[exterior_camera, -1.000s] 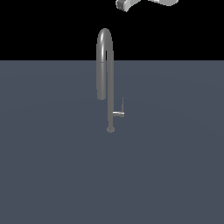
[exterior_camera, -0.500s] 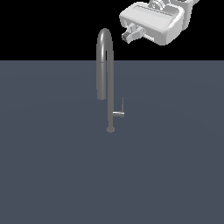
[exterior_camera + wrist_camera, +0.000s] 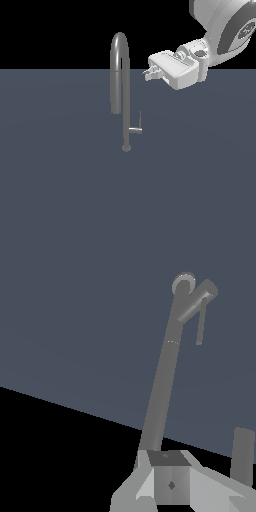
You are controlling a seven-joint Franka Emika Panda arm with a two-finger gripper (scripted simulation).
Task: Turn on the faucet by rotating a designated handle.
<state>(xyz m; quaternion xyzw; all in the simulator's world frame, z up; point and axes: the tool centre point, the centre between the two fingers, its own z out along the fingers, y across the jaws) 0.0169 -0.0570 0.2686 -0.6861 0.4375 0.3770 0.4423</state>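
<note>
hovering gripper (image 3: 148, 74) at 2 o'clock of the faucet (image 3: 120, 90), near the arch, well apart from the handle (image 3: 137, 127). handle sitting low on the stem, above the base. jaw opening: cannot tell, holding nothing.

upright grey gooseneck faucet (image 3: 122, 90), L-shaped handle (image 3: 137, 128) near base

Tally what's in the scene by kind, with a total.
Faucet: 1
Handle: 1
Robot gripper: 1
Total: 3
</note>
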